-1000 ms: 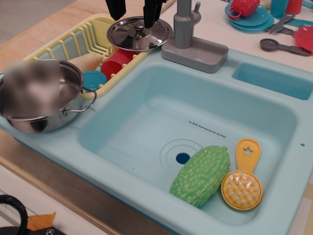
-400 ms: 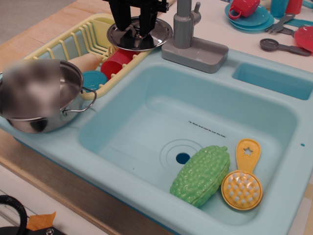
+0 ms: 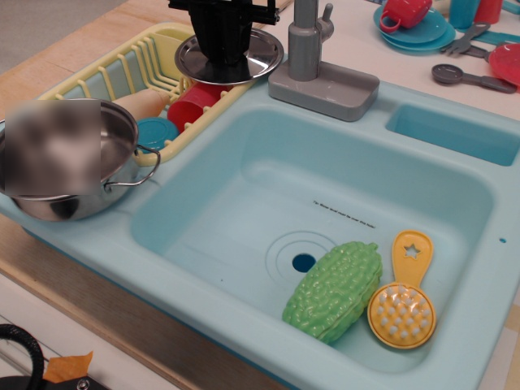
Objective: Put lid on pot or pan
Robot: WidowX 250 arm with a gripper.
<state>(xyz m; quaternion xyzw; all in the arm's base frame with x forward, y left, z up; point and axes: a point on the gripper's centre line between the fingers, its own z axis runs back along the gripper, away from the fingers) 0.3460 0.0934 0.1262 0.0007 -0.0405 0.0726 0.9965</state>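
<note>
One steel lid (image 3: 262, 61), upper centre. One steel pot (image 3: 81, 183), left edge. One yellow dish rack (image 3: 130, 69), upper left. Two red cups: one (image 3: 193, 104) in the rack, one (image 3: 404, 11) at top right. One green vegetable (image 3: 333, 290) and one yellow brush (image 3: 404, 305), lower right. One grey tap (image 3: 313, 61), top centre.

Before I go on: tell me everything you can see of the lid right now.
The lid is round, shiny stainless steel with a flat rim. It sits roughly level on top of the yellow dish rack, above a red cup and left of the grey faucet. The black gripper stands over its centre, hiding the knob; whether the jaws have closed cannot be told.
</note>
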